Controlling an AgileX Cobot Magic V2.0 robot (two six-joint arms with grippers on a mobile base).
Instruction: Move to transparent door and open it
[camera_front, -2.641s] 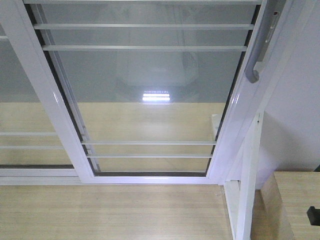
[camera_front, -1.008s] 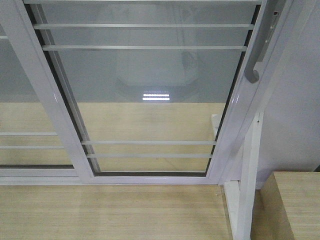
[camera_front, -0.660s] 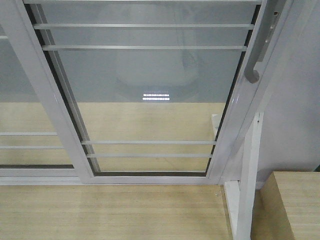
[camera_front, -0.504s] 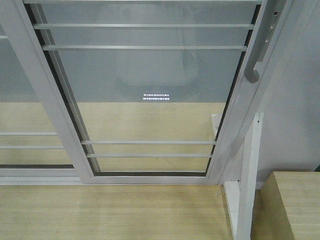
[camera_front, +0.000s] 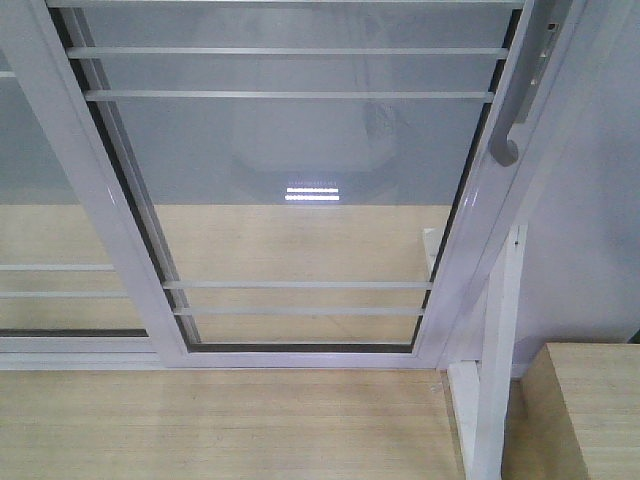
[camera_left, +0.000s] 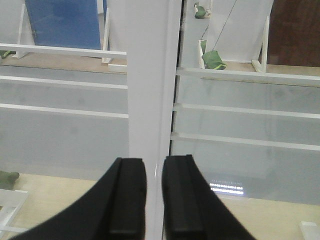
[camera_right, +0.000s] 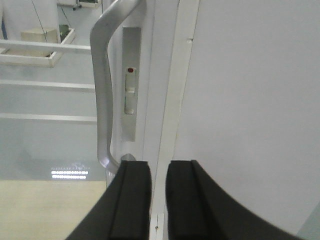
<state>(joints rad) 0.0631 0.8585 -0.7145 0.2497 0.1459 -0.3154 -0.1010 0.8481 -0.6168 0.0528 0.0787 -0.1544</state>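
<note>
The transparent door (camera_front: 300, 180) fills the front view, a clear glass panel in a white frame with thin white bars, standing closed against the right jamb. Its curved grey handle (camera_front: 510, 120) sits on the right stile. In the right wrist view the handle (camera_right: 102, 95) rises just left of and beyond my right gripper (camera_right: 159, 170), whose jaws stand nearly together with nothing between them. My left gripper (camera_left: 154, 167) points at a white upright stile (camera_left: 150, 90), apart from it, its jaws also nearly together and empty. Neither gripper shows in the front view.
A second white-framed glass panel (camera_front: 50, 200) without a handle overlaps on the left. A white wall (camera_front: 590, 250) and a white post (camera_front: 495, 360) stand at the right, and a light wooden surface (camera_front: 590, 410) sits at the lower right. Wood flooring (camera_front: 220, 420) lies before the door.
A small black part at the lower right edge of the front view has left the frame. The door and handle have not moved; only the light's reflection in the glass flickers.
</note>
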